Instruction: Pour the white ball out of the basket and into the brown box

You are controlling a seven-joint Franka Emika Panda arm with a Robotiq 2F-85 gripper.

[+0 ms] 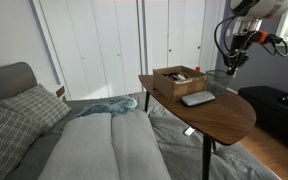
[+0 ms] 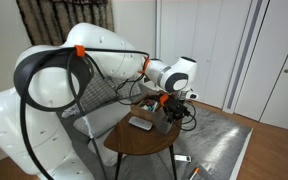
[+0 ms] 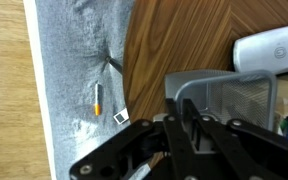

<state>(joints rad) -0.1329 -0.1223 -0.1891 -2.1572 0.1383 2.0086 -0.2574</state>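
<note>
The small grey wire-mesh basket (image 3: 242, 103) sits on the wooden table; it shows faintly in an exterior view (image 1: 223, 86), beside the brown box (image 1: 174, 79). My gripper (image 3: 188, 122) is shut on the basket's near rim, with one finger on each side of the wall. It comes down onto the basket from above in both exterior views (image 1: 231, 64) (image 2: 170, 106). The brown box is low and wide, with small items of mixed colours inside. The white ball is not visible; the mesh and my fingers hide the basket's inside.
A flat grey slab (image 1: 197, 98) (image 3: 272, 50) lies on the table (image 1: 219, 115) next to the basket. A grey rug (image 3: 74, 70) with a small orange-tipped item (image 3: 98, 98) lies below the table edge. A sofa with cushions (image 1: 24, 110) stands beside the table.
</note>
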